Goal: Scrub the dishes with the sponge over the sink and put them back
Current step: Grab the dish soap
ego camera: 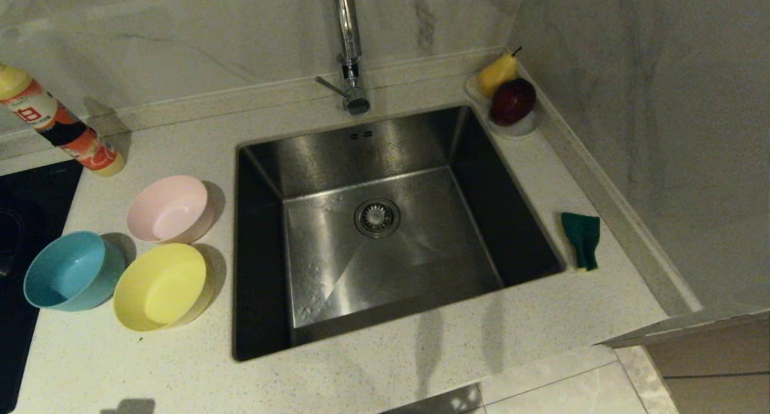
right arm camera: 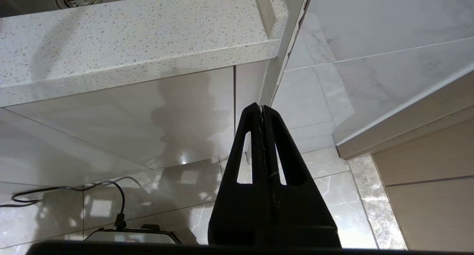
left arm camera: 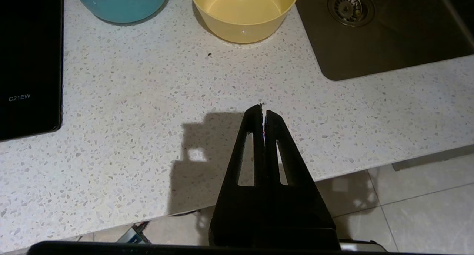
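- Black left gripper (left arm camera: 262, 108): fingers pressed together, nothing between them, parked over the bare front strip of the speckled counter (left arm camera: 148, 129), short of the bowls
- Right gripper (right arm camera: 261, 108): fingers also pressed together and empty, hanging off the counter's front edge, over the floor tiles (right arm camera: 326, 195) by the cabinet face
- Neither arm shows in the head view
- Three bowls upright on the counter left of the sink (ego camera: 385, 233): pink bowl (ego camera: 170, 208) farthest back, blue bowl (ego camera: 72, 271) front-left, yellow bowl (ego camera: 161, 286) front-right, nearest the sink rim; yellow and blue just beside each other
- Sponge (ego camera: 582, 239) on the counter right of the sink, green face up, yellow edge showing at its near end, just off the rim
- Sink dry-looking apart from droplets on the floor; drain strainer (ego camera: 377, 216) central, chrome tap (ego camera: 349, 47) behind it
- Back-right corner: white dish (ego camera: 522, 127) with a pear (ego camera: 498, 73) and a dark red apple (ego camera: 512, 101)
- Far left: detergent bottle (ego camera: 57, 122) and a black hob (ego camera: 24, 221)
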You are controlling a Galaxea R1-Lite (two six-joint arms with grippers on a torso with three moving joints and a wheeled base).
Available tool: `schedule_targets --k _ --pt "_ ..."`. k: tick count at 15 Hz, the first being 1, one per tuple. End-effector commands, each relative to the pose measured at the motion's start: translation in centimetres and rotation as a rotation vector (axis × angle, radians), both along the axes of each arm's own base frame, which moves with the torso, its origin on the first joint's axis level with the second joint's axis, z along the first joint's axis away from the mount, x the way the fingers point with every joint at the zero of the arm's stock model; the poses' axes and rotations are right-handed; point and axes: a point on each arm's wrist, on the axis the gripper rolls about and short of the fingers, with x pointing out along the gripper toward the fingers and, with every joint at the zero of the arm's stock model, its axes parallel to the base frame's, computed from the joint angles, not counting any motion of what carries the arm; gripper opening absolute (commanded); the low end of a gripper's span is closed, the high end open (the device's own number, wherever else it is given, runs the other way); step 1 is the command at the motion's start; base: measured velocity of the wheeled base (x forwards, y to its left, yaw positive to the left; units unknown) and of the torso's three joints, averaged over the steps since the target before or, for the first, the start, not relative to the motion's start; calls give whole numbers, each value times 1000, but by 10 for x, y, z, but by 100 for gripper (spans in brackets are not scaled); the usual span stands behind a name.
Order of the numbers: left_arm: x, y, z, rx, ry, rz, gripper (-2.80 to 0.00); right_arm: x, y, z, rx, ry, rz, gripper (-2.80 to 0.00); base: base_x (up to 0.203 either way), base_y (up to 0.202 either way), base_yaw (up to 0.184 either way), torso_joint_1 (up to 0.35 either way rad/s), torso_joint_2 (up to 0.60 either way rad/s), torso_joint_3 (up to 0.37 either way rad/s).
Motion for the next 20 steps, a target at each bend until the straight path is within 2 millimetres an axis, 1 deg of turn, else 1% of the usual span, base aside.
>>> schedule_targets --k 1,20 --pt "0 0 0 2 2 0 -280 0 0 0 -2 -1 1 -280 0 0 0 0 0 0" --pt "0 0 0 2 3 3 -280 0 0 0 -2 -1 1 -280 0 0 0 0 0 0"
